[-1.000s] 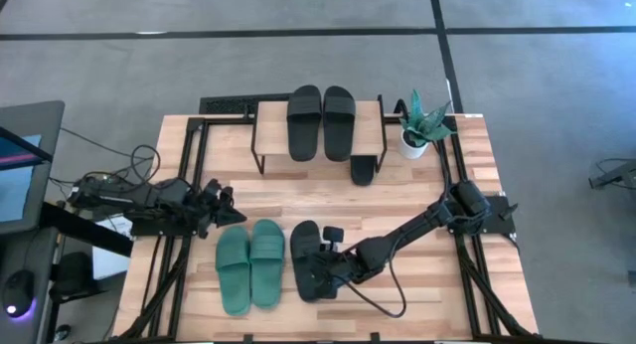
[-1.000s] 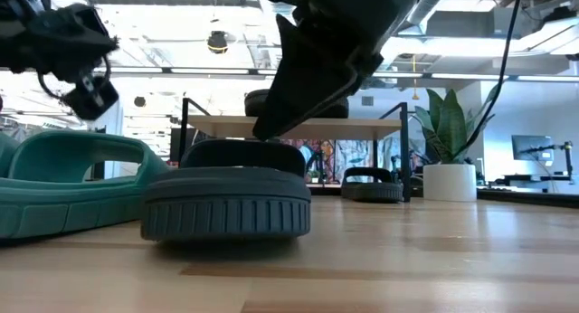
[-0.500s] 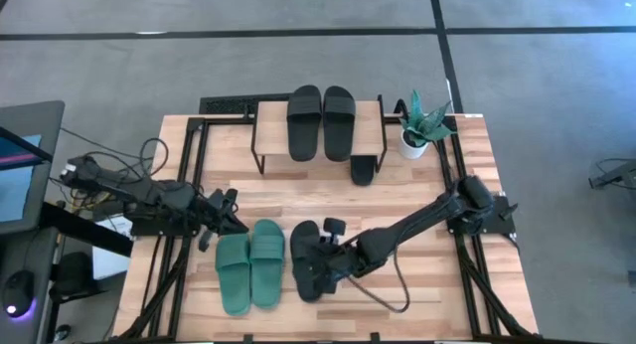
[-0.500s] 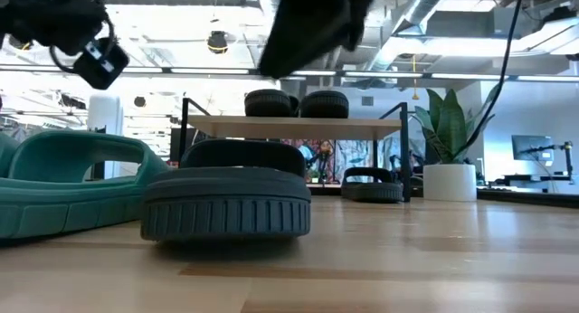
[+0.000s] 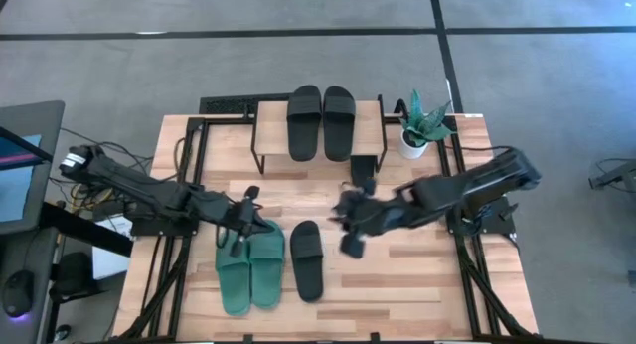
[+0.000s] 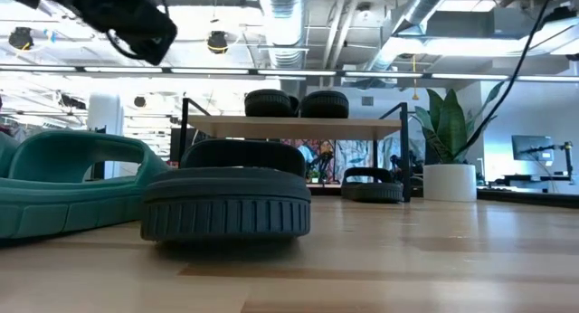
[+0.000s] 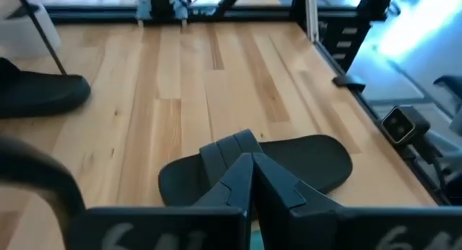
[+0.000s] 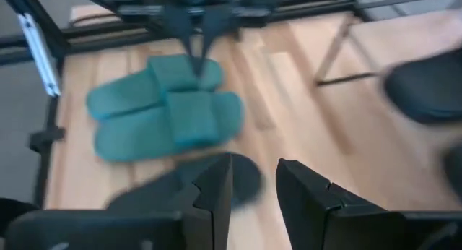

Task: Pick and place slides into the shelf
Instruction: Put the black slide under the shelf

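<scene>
Plant (image 5: 424, 122) beside shelf (image 5: 268, 125) (perhaps touching)

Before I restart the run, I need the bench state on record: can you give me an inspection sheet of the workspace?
Surface: wooden tabletop, bare planks at front right.
Job's things: shelf carries two black slides; third black slide on the table at its front right; fourth black slide beside the green pair.
Clutter: potted plant right of the shelf.
Grippers: left gripper shut, above the green pair; right gripper open, holding nothing, over mid-table.
Cables: loose bundle off the table's left edge.
Surroundings: monitor, grey floor.
</scene>
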Controlling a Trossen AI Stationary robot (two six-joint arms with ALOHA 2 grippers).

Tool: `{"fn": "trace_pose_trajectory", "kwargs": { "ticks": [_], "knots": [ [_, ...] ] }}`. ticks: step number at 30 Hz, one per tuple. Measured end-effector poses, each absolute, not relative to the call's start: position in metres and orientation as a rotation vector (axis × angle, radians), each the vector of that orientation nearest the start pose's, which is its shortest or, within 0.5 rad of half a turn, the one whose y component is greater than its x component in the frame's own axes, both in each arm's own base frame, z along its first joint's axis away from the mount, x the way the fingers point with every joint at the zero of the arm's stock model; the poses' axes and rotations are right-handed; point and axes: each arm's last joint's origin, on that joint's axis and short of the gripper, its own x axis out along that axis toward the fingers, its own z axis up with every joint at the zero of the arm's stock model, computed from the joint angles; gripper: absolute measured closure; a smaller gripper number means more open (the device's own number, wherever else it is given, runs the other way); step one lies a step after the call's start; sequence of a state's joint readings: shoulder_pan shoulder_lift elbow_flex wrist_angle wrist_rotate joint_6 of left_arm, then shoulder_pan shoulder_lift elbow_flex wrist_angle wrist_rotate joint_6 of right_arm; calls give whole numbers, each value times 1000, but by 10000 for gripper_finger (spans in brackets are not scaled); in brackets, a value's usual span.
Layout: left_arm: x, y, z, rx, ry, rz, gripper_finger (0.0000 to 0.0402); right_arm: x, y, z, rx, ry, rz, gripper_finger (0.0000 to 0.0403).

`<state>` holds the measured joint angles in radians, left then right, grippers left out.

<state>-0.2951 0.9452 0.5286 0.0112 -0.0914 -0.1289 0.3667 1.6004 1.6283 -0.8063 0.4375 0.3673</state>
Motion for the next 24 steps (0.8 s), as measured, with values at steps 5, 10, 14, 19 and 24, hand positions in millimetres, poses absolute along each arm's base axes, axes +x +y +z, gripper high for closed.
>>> {"fn": "trace_pose_trajectory", "kwargs": {
  "ticks": [5,10,14,19,24],
  "knots": [
    [228,-67,238,-83,481,-145,401,253,90,410,-34,678,-236,305],
    [271,-82,244,-115,548,-46,382,182,71,454,-49,526,-118,305],
    [308,-99,244,-92,659,11,347,125,54,478,-4,388,-5,305],
    [348,-123,244,-9,792,77,297,78,33,490,52,269,55,305],
    [374,-143,246,141,866,142,257,50,18,494,81,202,108,305]
  ]
}}
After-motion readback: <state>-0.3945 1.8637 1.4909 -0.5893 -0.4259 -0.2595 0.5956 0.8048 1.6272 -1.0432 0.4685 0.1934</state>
